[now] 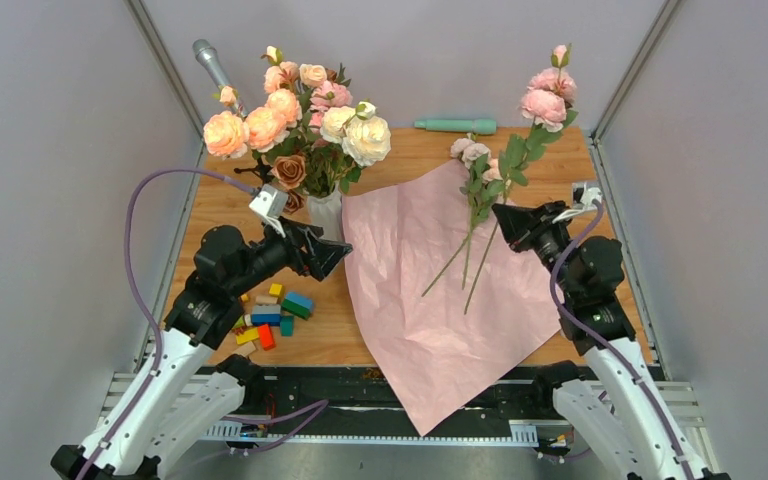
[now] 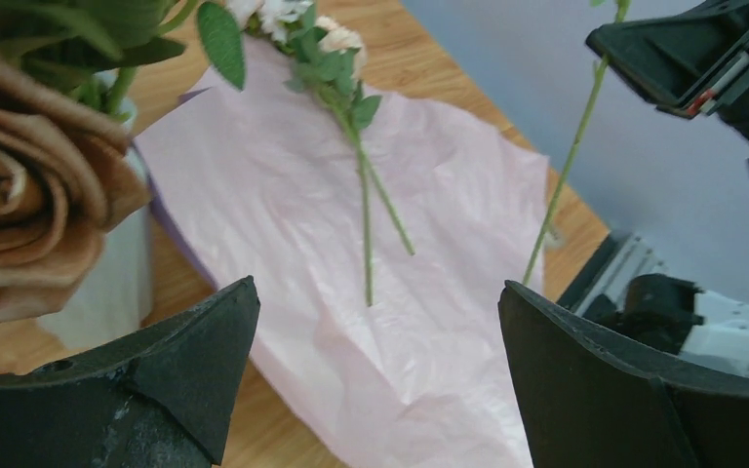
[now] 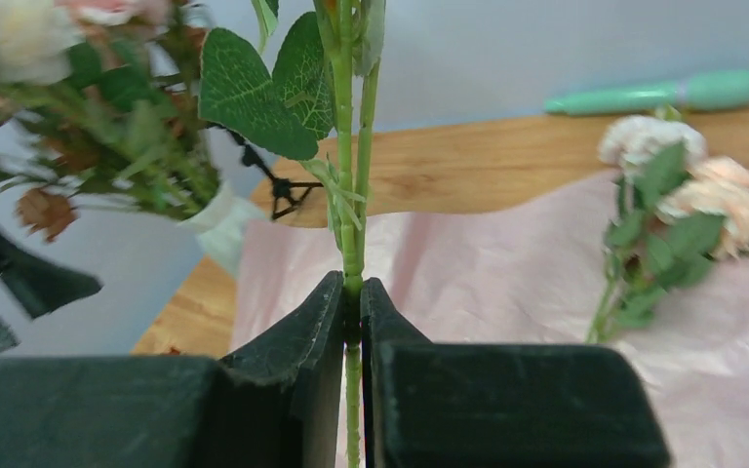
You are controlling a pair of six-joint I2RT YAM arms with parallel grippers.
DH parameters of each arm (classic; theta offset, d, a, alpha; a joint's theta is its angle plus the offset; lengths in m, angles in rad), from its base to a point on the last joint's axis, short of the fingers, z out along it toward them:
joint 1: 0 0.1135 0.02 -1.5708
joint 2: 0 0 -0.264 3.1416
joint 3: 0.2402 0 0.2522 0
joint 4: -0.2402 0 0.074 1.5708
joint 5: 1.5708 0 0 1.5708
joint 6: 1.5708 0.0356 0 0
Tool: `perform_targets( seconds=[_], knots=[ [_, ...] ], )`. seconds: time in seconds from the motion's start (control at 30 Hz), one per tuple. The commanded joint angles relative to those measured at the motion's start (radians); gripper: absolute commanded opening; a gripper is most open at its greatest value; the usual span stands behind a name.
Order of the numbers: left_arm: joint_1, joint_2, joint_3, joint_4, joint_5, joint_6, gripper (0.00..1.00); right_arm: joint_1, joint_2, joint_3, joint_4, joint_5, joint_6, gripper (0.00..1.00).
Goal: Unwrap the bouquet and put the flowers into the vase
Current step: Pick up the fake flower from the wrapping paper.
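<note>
Across the top view, the wrapping paper (image 1: 430, 300) is lying flat and open at centre frame, so unwrapping looks done; the step in hand is moving flowers to the vase. Right fingers (image 1: 513, 216), right of centre, are pinching one pink rose stem (image 1: 516, 150) upright, with its blooms at upper right. Loose flowers (image 1: 472, 170) are lying on the paper's upper edge. Left fingers (image 1: 332, 256) are standing spread, holding nothing, just beside the vase (image 1: 326, 212) left of centre, which is carrying big peach blooms (image 1: 290, 110).

From the left wrist, spread fingers (image 2: 185, 361) are framing the paper (image 2: 419, 322). The vase (image 2: 107, 283) is sitting at the left edge, the held stem (image 2: 571, 166) hanging at right.

From the right wrist, fingers (image 3: 312, 341) are pressing together on the stem (image 3: 351, 234). The vase (image 3: 222, 226) is sitting left of it, crowded.

Next move, as I judge it: carrying the stem leftward, raising its foot above the neck, threading it down through a gap among the blooms.
</note>
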Motion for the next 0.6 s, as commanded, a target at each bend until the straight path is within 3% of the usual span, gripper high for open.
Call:
perform_targets(
  seconds=[0.0, 0.27, 0.57],
  knots=[
    [-0.064, -0.017, 0.013, 0.139, 0.030, -0.135, 0.99, 0.104, -0.041, 0.040, 0.097, -0.118, -0.115, 0.00],
    [-0.270, 0.019, 0.064, 0.272, -0.025, -0.189, 0.98, 0.349, 0.047, 0.136, 0.147, -0.241, -0.165, 0.00],
    [-0.293, 0.038, 0.067, 0.486, -0.003, -0.267, 1.00, 0.587, 0.178, 0.222, 0.139, -0.273, -0.230, 0.00]
  ],
)
